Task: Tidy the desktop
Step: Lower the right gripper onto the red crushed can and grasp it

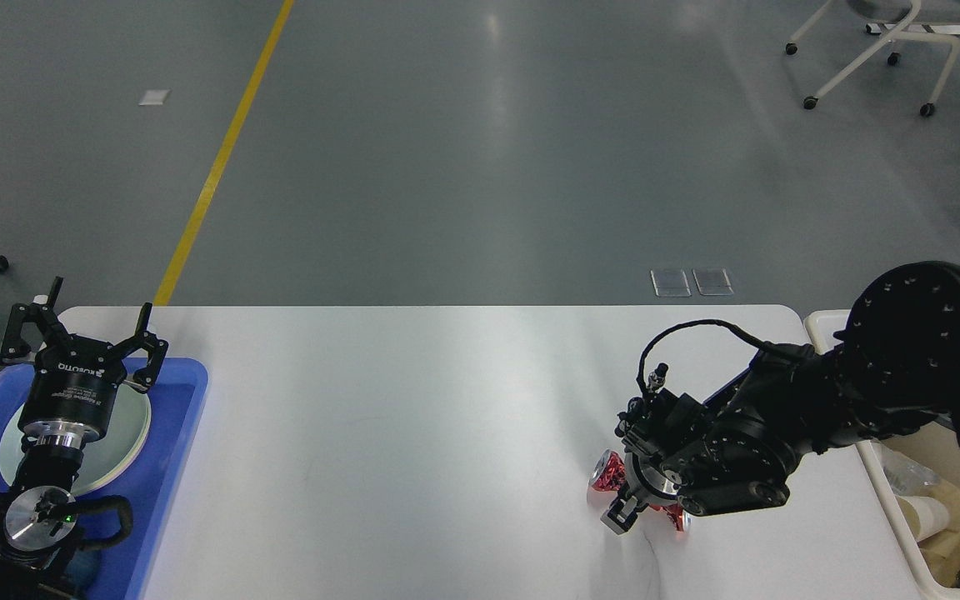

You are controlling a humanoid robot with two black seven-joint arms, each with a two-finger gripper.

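Observation:
A crushed red can, pinched thin in the middle, lies on the white desktop toward its right front. My right gripper is lowered right onto the can's narrow waist; one finger shows on the near side, the other is hidden under the wrist, and the can's middle is covered. My left gripper hovers at the far left over a blue tray, open and holding nothing.
A pale round plate lies in the blue tray under the left arm. A cream bin stands off the desktop's right edge with paper rubbish inside. Grey floor, a yellow line and chair legs lie beyond the desktop.

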